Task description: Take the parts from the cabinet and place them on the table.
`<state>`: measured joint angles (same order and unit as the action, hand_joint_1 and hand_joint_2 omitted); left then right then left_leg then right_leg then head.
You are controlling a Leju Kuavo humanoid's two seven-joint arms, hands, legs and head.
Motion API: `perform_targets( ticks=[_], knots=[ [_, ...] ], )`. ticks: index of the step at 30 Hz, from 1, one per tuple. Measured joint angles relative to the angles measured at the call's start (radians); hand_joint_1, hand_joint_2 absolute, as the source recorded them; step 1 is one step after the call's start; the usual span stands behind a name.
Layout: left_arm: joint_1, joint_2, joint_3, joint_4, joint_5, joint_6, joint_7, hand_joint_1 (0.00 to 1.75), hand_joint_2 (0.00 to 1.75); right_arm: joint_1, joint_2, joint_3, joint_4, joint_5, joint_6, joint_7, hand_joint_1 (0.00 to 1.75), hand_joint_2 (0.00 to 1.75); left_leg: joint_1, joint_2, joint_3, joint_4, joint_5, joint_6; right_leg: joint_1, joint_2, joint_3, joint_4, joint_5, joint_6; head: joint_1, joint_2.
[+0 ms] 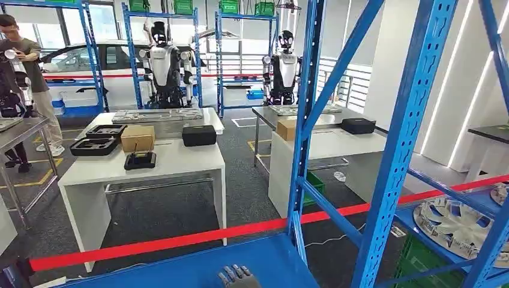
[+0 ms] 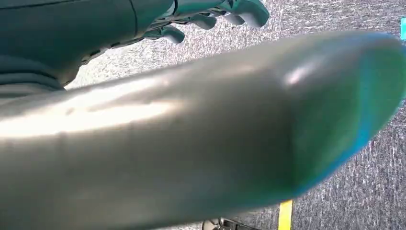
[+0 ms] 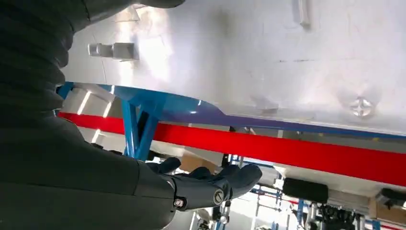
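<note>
Right hand (image 3: 210,184): dark fingers extended and slightly apart, holding nothing; grey ribbed wrist cover behind it. Fingertips (image 1: 237,275) visible low in head view. Left hand (image 2: 210,17): grey fingers loosely curled, grasp unclear.

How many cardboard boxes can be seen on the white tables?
2. One cardboard box sits on the nearer white table, between the black trays and the black case. The other sits on the second table, partly behind the blue rack post. More may be hidden.
</note>
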<state>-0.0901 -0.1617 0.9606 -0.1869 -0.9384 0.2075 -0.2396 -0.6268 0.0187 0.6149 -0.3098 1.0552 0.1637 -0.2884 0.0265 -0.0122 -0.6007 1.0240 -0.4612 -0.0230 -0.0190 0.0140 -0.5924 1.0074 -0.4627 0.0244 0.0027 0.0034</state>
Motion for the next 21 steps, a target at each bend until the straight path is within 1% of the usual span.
perform_targets(
  ticks=[4,8,9,11,13,14,17,18,19,21],
  knots=[
    [0.000,0.000,0.000,0.000,-0.010,0.030,-0.019,0.00,0.00,0.003,-0.005,-0.002,0.002,-0.010,0.000,-0.011,0.00,1.75,0.000,0.000,0.000,0.000,0.000,0.000,0.000,0.000,0.000,0.000,0.000,0.000,0.000,0.000],
    [0.000,0.000,0.000,0.000,-0.032,0.094,-0.040,0.00,0.00,0.010,-0.008,-0.011,0.003,-0.026,0.000,-0.023,0.00,1.75,0.000,0.000,0.000,0.000,0.000,0.000,0.000,0.000,0.000,0.000,0.000,0.000,0.000,0.000],
    [0.000,0.000,0.000,0.000,-0.037,0.105,-0.043,0.00,0.00,0.012,-0.009,-0.013,0.003,-0.027,-0.001,-0.025,0.03,1.75,0.000,0.000,0.000,0.000,0.000,0.000,0.000,0.000,0.000,0.000,0.000,0.000,0.000,0.000],
    [0.000,0.000,0.000,0.000,-0.039,0.117,-0.052,0.00,0.00,0.015,-0.011,-0.014,0.003,-0.029,-0.002,-0.031,0.23,1.75,0.000,0.000,0.000,0.000,0.000,0.000,0.000,0.000,0.000,0.000,0.000,0.000,0.000,0.000],
    [0.000,0.000,0.000,-0.001,-0.040,0.129,-0.065,0.00,0.00,0.018,-0.013,-0.017,0.003,-0.031,-0.005,-0.036,0.35,1.75,0.000,0.000,0.000,0.000,0.000,0.000,0.000,0.000,0.000,0.000,0.000,0.000,0.000,0.000],
    [0.000,0.000,0.000,-0.001,-0.040,0.131,-0.076,0.00,0.00,0.019,-0.013,-0.018,0.003,-0.032,-0.007,-0.037,0.44,1.75,0.000,0.000,0.000,0.000,0.000,0.000,0.000,0.000,0.000,0.000,0.000,0.000,0.000,0.000],
    [0.000,0.003,0.000,-0.002,-0.039,0.134,-0.107,0.00,0.00,0.020,-0.014,-0.019,0.003,-0.036,-0.019,-0.045,0.44,1.75,0.000,0.000,0.000,0.000,0.000,0.000,0.000,0.000,0.000,0.000,0.000,0.000,0.000,0.000],
    [0.000,0.003,0.000,-0.002,-0.039,0.134,-0.112,0.00,0.00,0.021,-0.014,-0.019,0.003,-0.038,-0.020,-0.048,0.51,1.75,0.000,0.000,0.000,0.000,0.000,0.000,0.000,0.000,0.000,0.000,0.000,0.000,0.000,0.000],
    [0.000,0.003,0.000,-0.002,-0.038,0.134,-0.114,0.00,0.00,0.023,-0.014,-0.019,0.003,-0.038,-0.020,-0.049,0.79,1.75,0.000,0.000,0.000,0.000,0.000,0.000,0.000,0.000,0.000,0.000,0.000,0.000,0.000,0.000],
    [0.000,0.004,0.000,-0.002,-0.037,0.133,-0.119,0.00,0.00,0.025,-0.015,-0.019,0.003,-0.039,-0.020,-0.051,1.12,1.75,0.000,0.000,0.000,0.000,0.000,0.000,0.000,0.000,0.000,0.000,0.000,0.000,0.000,0.000]
  ],
)
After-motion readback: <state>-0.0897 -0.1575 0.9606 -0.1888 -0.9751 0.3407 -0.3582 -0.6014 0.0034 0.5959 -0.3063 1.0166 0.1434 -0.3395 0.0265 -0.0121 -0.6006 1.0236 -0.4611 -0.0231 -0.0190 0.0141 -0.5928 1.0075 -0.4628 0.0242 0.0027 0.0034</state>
